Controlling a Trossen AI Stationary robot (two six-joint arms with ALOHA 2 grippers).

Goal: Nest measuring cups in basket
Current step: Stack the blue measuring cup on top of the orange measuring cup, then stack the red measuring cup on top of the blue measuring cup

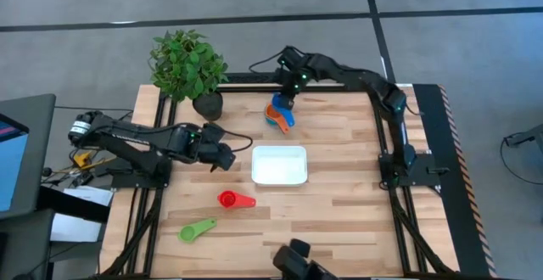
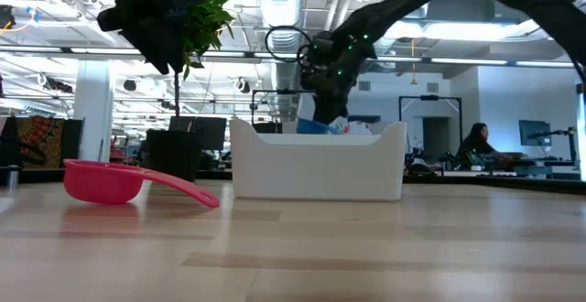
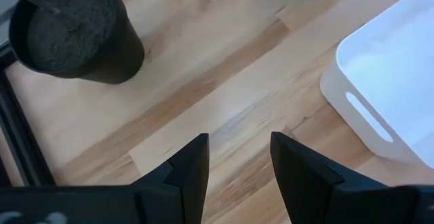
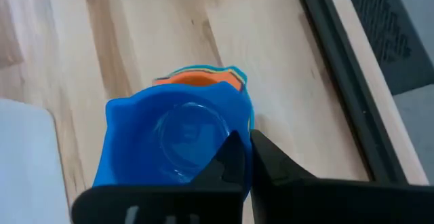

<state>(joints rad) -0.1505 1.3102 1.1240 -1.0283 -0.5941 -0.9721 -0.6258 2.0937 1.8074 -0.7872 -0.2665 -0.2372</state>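
A stack of measuring cups (image 1: 278, 115) stands on the table beyond the white basket (image 1: 279, 149). In the right wrist view a blue cup (image 4: 169, 142) is on top, with orange (image 4: 200, 80) and light blue edges under it. My right gripper (image 4: 245, 141) is over the stack, shut on the blue cup. The red cup (image 1: 229, 198) and the green cup (image 1: 197, 229) lie on the table nearer than the basket. My left gripper (image 3: 237, 142) hovers open left of the basket and touches nothing. A thin yellow rim shows between the orange and light blue edges. My right gripper pinches the blue cup's rim (image 4: 239, 112) between its two fingers, coming from above and pointing down. The cup sits bowl-up among the orange and light blue cups. I cannot tell whether it is lifted clear of them.
A dark plant pot (image 1: 208, 104) with a green plant stands at the far left, close to the stack and to my left gripper. The basket (image 3: 380, 95) has nothing in it. Bare wood lies right of the basket and along the near edge.
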